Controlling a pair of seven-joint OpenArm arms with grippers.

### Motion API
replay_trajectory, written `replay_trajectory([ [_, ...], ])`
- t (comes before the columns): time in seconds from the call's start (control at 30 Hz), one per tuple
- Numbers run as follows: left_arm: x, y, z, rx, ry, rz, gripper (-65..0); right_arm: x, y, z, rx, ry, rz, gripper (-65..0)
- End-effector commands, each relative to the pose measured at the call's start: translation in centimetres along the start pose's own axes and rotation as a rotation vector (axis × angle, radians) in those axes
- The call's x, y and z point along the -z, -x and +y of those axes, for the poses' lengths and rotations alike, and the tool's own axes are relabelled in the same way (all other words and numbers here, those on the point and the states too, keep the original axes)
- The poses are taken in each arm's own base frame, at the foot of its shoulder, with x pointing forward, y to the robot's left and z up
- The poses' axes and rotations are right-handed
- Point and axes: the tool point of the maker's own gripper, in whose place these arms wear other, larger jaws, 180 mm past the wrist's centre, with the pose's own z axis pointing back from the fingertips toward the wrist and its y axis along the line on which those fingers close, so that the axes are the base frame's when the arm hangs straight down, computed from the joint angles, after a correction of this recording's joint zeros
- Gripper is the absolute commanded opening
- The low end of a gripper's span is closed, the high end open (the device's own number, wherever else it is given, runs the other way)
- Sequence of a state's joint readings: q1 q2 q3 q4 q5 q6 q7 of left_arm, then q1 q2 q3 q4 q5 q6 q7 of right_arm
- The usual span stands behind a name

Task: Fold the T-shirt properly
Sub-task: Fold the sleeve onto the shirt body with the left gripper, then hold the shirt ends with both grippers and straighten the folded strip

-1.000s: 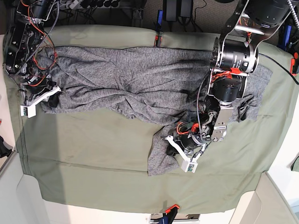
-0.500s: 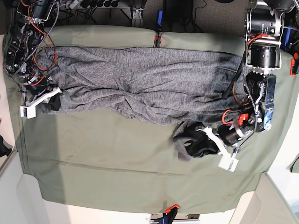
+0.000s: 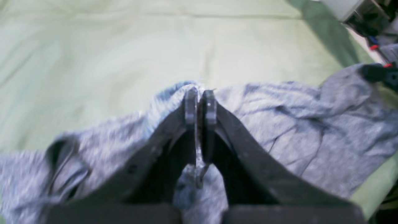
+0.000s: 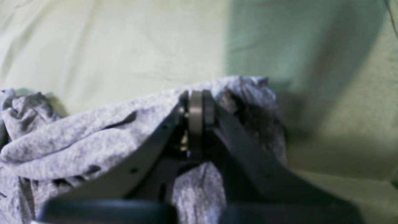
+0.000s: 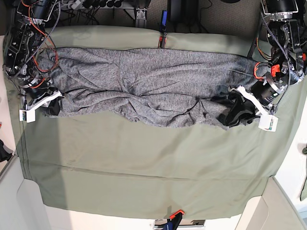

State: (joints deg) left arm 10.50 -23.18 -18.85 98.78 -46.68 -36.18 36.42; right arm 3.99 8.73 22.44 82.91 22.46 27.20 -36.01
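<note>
While the heather-grey long-sleeved knit T-shirt lies stretched across the olive-green table cloth, we see left gripper and right gripper each clenched on its fabric at opposite ends.

Olive-green cloth covers the worktop, creased, hanging over the near edge. Orange-tipped clamps pin it at the near edge and far edge. Black cables and boxes sit behind the far edge.
</note>
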Motion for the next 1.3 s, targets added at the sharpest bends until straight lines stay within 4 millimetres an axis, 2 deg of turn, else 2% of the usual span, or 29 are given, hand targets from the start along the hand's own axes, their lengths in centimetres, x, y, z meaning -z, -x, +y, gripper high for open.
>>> replay_trajectory([
  [0.0,-0.4,-1.4,0.1,0.016,0.003,-0.047,-65.0,-0.2,-2.1,0.1,-0.016,-0.006,-0.06,-65.0],
  [0.23,-1.4,2.3,0.7,0.034,-0.049,0.065,-65.0,-0.2,-2.1,0.0,-0.018,-0.005,-0.061,-65.0],
  [0.37,-2.1,3.9,3.0,0.038,-0.18,0.115,-65.0,-0.2,-2.2,0.0,-0.019,-0.005,-0.061,-65.0],
  [0.43,-2.5,3.8,4.1,0.029,-0.236,0.111,-62.7,-0.2,-2.2,0.0,-0.018,-0.005,-0.062,-65.0],
  [0.6,-2.7,3.8,4.4,0.023,-0.249,0.11,-38.9,-0.2,-2.4,0.0,-0.018,-0.006,-0.076,-65.0],
  [0.67,-2.7,3.8,4.3,0.011,-0.245,0.109,-33.9,-0.2,-2.7,0.1,-0.016,-0.007,-0.088,-65.0],
  [0.77,-2.6,3.7,3.8,-0.041,-0.215,0.1,-33.8,-0.3,-2.9,0.5,0.005,-0.03,-0.103,-65.0],
  [0.93,-3.7,1.7,4.3,-0.056,-0.194,0.019,-33.8,-0.4,-3.8,1.6,0.023,-0.09,-0.138,-65.0],
  [1.07,-5.2,0.0,5.4,-0.05,-0.202,-0.037,-33.8,-0.2,-5.5,1.9,0.018,-0.1,-0.173,-65.0],
  [1.27,-5.7,-0.2,6.4,-0.014,-0.236,-0.02,-33.8,0.6,-8.0,1.4,-0.074,-0.046,-0.183,-65.0],
])
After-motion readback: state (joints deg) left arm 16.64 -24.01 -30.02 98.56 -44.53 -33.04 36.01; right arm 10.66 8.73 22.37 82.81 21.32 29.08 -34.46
